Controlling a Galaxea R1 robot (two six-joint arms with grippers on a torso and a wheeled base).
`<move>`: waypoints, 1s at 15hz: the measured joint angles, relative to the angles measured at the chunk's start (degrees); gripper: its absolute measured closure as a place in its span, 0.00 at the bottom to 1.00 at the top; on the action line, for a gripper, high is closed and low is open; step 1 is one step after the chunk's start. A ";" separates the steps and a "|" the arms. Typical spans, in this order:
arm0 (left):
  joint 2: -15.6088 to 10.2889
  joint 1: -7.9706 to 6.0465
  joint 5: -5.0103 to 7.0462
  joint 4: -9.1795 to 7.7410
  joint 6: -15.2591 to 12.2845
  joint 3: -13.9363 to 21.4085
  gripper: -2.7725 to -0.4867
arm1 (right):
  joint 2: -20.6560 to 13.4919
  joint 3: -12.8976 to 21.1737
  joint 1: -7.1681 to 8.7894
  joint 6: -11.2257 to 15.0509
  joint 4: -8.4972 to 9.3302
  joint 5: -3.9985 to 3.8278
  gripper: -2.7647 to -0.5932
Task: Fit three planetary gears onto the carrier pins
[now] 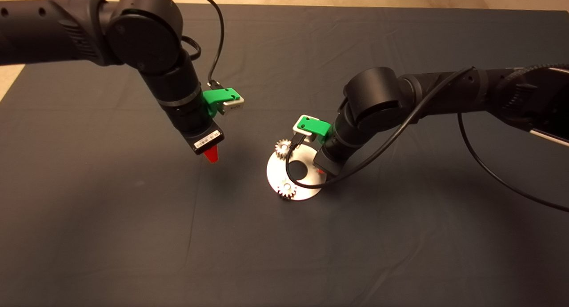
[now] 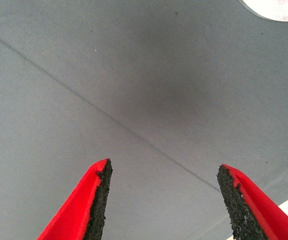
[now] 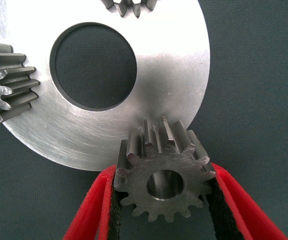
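Red fingers of the right gripper (image 3: 164,200) pinch a planetary gear (image 3: 165,175) at the disc (image 3: 174,90) edge; left gripper (image 2: 161,200) fingers spread.

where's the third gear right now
The third gear is clamped between the right gripper fingers, at the disc's right edge in the head view; the other two gears sit on its left side.

My rig: two chunky black arms (image 1: 146,45), green wrist brackets (image 1: 221,98), red fingers (image 2: 83,205) with gritty black pads, loose black cables (image 1: 391,138).
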 joint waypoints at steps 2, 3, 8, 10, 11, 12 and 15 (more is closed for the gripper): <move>0.00 0.00 0.00 0.01 0.00 0.00 0.58 | 0.07 0.35 0.00 0.05 0.00 -0.01 0.81; 0.00 0.00 0.00 0.00 0.00 0.00 0.58 | 0.10 0.46 0.00 0.07 0.00 0.01 0.81; 0.00 0.00 0.00 0.00 0.00 0.00 0.58 | 0.10 1.07 0.00 0.24 0.21 0.01 0.81; 0.00 0.00 0.00 0.00 0.00 0.00 0.58 | 0.10 1.10 0.00 0.24 0.25 0.00 0.81; 0.00 0.00 0.00 0.00 0.00 0.00 0.58 | 0.08 1.10 0.00 0.24 0.26 0.00 0.81; -0.01 0.00 0.00 0.00 0.00 0.00 0.58 | 0.10 1.12 0.00 0.24 0.34 0.00 0.81; -0.15 0.00 0.00 0.00 0.00 0.00 0.58 | 0.05 1.12 -0.24 0.24 0.41 -0.02 0.81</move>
